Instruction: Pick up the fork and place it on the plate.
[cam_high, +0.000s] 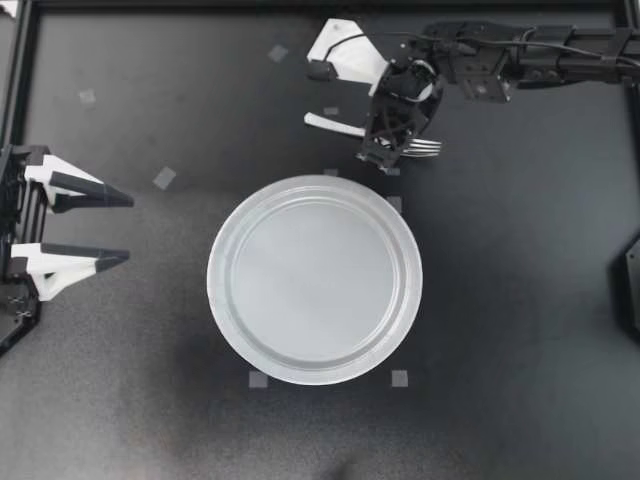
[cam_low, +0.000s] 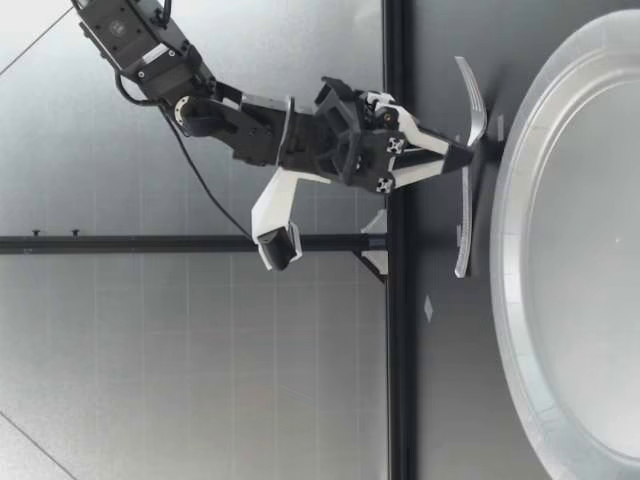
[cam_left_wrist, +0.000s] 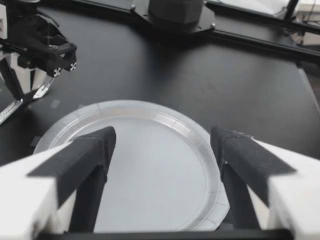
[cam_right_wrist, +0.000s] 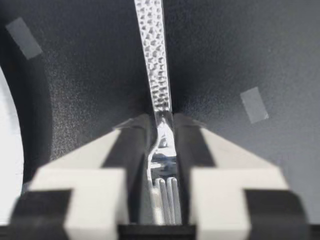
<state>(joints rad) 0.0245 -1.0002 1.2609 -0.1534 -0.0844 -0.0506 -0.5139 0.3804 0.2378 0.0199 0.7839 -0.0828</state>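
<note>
top view: our right gripper is closing around the fork at its neck, with the tines sticking out one side and the handle out the other. the fork sits just off the rim of the plate, not over it. right wrist view: both fingers are closing on the fork from two sides, and the handle runs ahead over the dark table. low view: the fork lies crosswise at the tips of the right gripper, close to the table; we cannot tell whether it touches. our left gripper is spread wide, holds nothing, and is well apart from the fork. left wrist view: the plate lies ahead of its fingers.
</note>
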